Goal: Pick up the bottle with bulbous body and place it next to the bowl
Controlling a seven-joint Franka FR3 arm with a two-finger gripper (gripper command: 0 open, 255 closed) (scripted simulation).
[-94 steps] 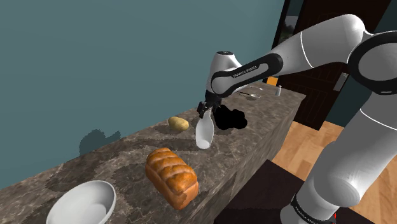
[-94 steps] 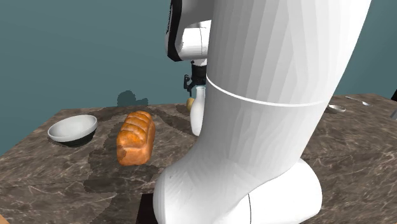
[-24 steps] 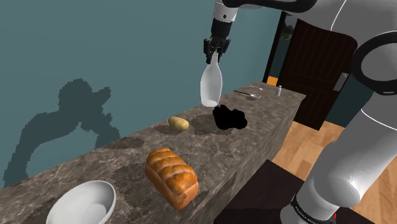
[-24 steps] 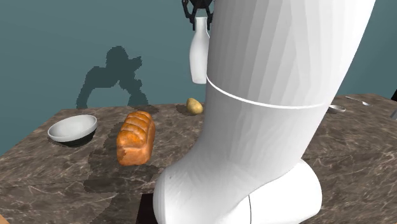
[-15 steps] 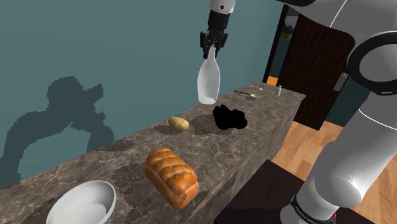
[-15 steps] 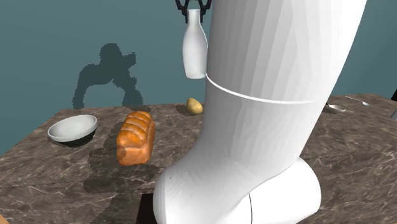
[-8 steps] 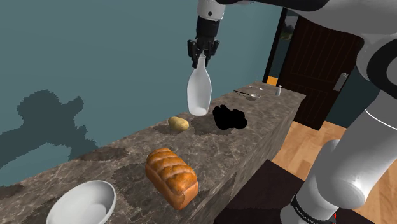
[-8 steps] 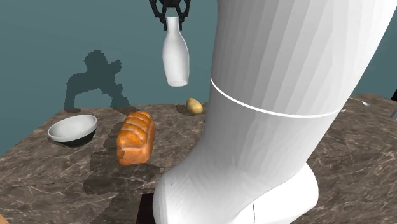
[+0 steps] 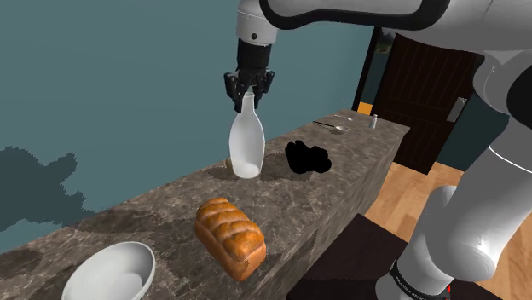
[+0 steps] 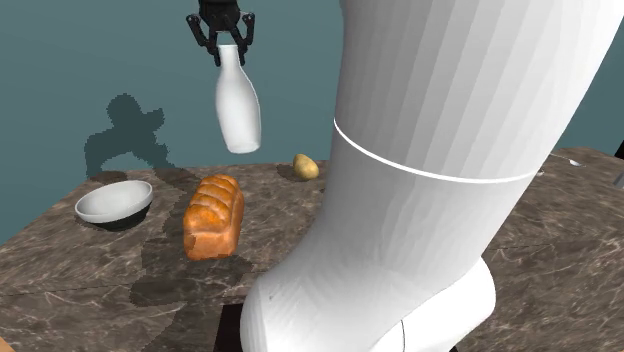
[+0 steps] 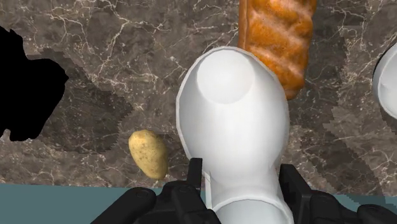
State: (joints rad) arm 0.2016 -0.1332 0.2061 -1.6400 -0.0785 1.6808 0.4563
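My jaws clamped on neck of white bottle (image 11: 232,127), which hangs upright, high over table (image 9: 341,170). Since half second ago it has shifted toward bowl end, now past potato (image 11: 147,153), nearing bread loaf (image 11: 278,44). Bowl (image 10: 112,212) beyond loaf, well apart. Judgement: more traverse, then descent.
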